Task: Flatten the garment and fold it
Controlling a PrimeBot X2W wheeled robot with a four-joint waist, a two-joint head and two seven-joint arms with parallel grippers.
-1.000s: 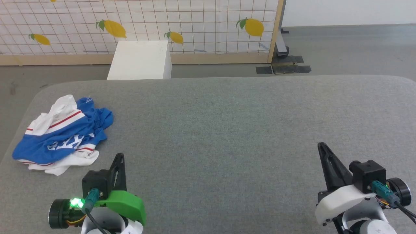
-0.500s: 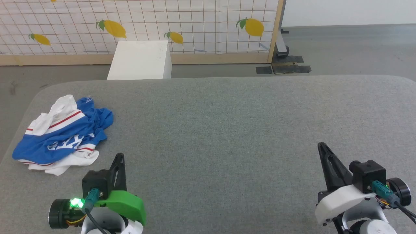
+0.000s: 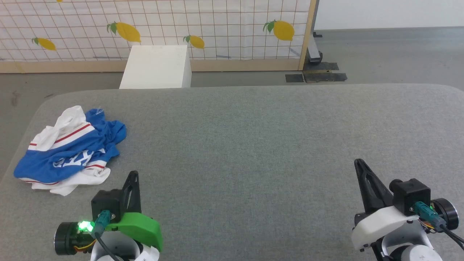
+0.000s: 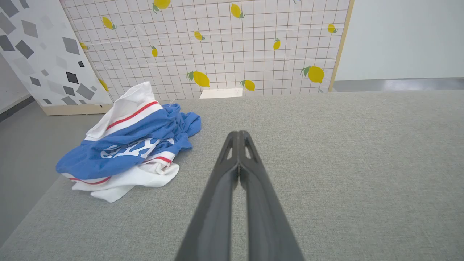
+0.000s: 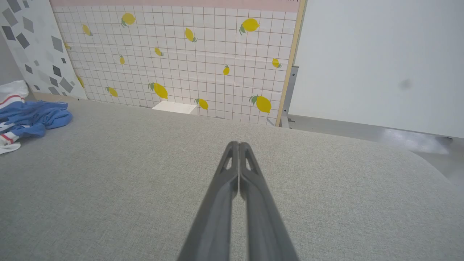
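Observation:
The garment (image 3: 69,148) is a crumpled heap of royal-blue cloth with white sleeves and thin red stripes, lying near the left edge of the grey table (image 3: 253,145). Part of its white lettering shows. In the left wrist view the garment (image 4: 130,141) sits ahead and to the left of my left gripper (image 4: 238,135), whose fingers are pressed together, empty. In the head view my left gripper (image 3: 134,174) rests just right of and nearer than the heap, apart from it. My right gripper (image 3: 358,162) is shut and empty at the lower right; the garment (image 5: 29,116) lies far to its left.
A white box (image 3: 156,67) stands on the floor behind the table, before a lemon-patterned tiled panel (image 3: 217,29). The table's rounded left edge runs close beside the garment. Grey floor lies beyond at the right.

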